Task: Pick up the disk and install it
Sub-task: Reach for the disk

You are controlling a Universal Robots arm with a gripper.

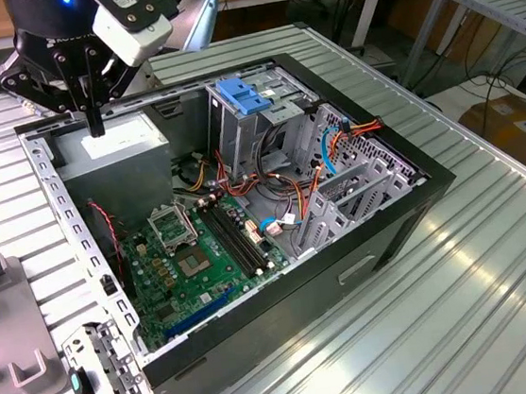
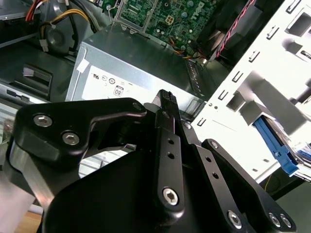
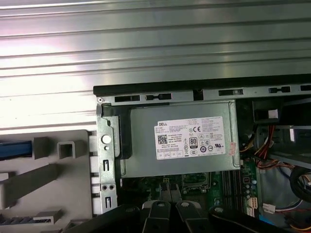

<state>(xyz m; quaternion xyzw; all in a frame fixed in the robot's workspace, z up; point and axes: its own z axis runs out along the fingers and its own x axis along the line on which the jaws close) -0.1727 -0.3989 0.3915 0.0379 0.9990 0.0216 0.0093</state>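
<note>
Hanging above the power supply (image 1: 110, 146) at a back corner of the open computer case (image 1: 258, 316), the gripper (image 1: 95, 129) has its fingers pressed together with nothing between them. The disk (image 3: 14, 149) is not in its grasp. A blue strip that I take for the disk's side rail lies in the grey holder (image 3: 48, 177) on the tabletop (image 1: 461, 269), just outside the case wall. I judge three risks from here. A closed gripper lowered onto the disk would push it rather than grasp it. A low sideways move could strike the perforated case wall between gripper and holder. Near the drive cage (image 1: 237, 133), the loose cables (image 1: 333, 146) could snag the disk or keep its rails from seating.
</note>
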